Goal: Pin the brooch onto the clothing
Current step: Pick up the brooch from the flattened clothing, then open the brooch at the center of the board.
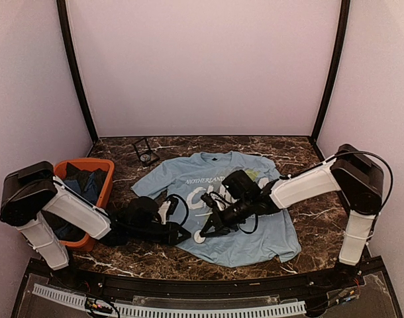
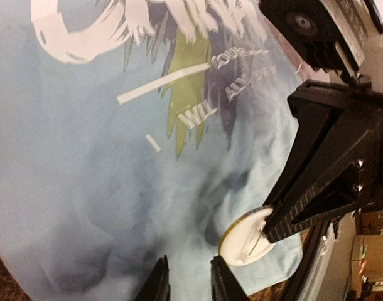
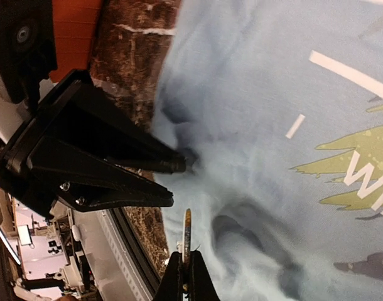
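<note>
**Handling.** At the far left stands the orange basket, which is not part of the job. Right of it, the T-shirt lies spread on the marbled table. The shirt is soft, limp cloth that will likely bunch and slide under a push, so a pinched fold near the hem should back the pin. The brooch is a thin, light, rigid disc (pale face, darker rim in the left wrist view). Its flat faces are probably slippery, so it is best gripped at the rim. It sits over the shirt's lower part near the hem. Whether it touches the cloth cannot be told.

**Pose.** The left arm reaches in low from the left, forearm nearly level. The left gripper points at rumpled cloth just beside the brooch. Its fingers stand a narrow gap apart with nothing seen between them, and one tip meets a raised fold. The right arm comes in from the right with the wrist angled down. The right gripper is closed on the brooch, which shows edge-on between the fingertips.
</note>
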`<state>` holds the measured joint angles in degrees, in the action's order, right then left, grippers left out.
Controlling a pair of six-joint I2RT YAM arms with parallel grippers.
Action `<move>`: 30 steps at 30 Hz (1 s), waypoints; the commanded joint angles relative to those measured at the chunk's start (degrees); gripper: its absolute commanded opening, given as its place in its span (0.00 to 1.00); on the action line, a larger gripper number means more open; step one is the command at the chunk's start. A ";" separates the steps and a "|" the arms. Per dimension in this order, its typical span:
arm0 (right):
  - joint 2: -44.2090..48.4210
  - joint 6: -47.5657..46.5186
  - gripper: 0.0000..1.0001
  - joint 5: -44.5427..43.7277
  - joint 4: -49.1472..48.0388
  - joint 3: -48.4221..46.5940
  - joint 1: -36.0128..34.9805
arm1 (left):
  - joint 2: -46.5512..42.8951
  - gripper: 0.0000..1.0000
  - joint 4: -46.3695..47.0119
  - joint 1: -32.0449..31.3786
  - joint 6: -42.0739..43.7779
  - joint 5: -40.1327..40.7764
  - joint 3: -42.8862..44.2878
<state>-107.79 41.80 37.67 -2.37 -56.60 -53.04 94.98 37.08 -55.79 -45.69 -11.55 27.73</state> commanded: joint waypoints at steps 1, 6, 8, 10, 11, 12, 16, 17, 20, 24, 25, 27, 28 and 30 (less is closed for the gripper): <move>8.42 -8.74 0.00 0.97 -2.36 1.85 0.64 | -10.09 0.31 -5.45 -0.12 4.70 1.71 0.85; 15.96 -17.06 0.00 0.03 -6.42 4.18 0.65 | -14.80 0.42 -11.00 -0.13 9.71 -1.88 5.23; 18.61 -19.67 0.00 -0.12 -8.39 5.34 0.65 | -15.17 0.43 -9.87 -0.18 9.33 -4.10 6.18; 21.13 -21.77 0.00 -0.54 -11.12 7.35 0.65 | -15.11 0.43 -6.44 -0.18 8.02 -6.78 6.05; 22.44 -22.43 0.00 -1.21 -12.66 8.51 0.65 | -14.98 0.42 -5.11 -0.19 7.43 -7.37 5.53; 23.60 -22.87 0.00 -1.76 -13.90 9.60 0.68 | -14.86 0.40 -2.06 -0.22 6.18 -8.36 4.87; 27.29 -23.76 0.00 -4.06 -17.13 13.08 0.66 | -13.82 0.35 4.70 -0.20 3.44 -10.29 3.51; 27.93 -23.97 0.00 -4.86 -17.39 13.68 0.65 | -13.36 0.35 5.52 -0.20 3.16 -10.58 3.40; 30.00 -24.67 0.00 -6.75 -18.13 15.45 0.65 | -12.10 0.34 10.06 -0.20 1.18 -12.10 2.83; 32.42 -25.36 0.00 -8.73 -20.35 18.07 0.65 | -10.55 0.33 15.09 -0.20 -1.10 -13.82 2.42; 32.73 -25.58 0.00 -8.81 -20.52 18.38 0.65 | -10.36 0.33 16.24 -0.20 -1.35 -13.92 2.33; 33.12 -25.91 0.00 -9.01 -20.34 18.45 0.65 | -9.86 0.33 17.73 -0.25 -2.03 -14.01 2.26; 33.31 -26.04 0.00 -9.01 -20.31 18.53 0.65 | -9.54 0.33 18.14 -0.22 -2.45 -14.15 2.36; 33.49 -26.28 0.00 -8.85 -20.50 18.75 0.69 | -8.96 0.34 18.96 -0.20 -2.82 -14.28 2.79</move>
<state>-75.42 17.10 30.00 -19.88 -38.74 -52.47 85.34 50.72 -55.79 -46.52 -24.14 30.85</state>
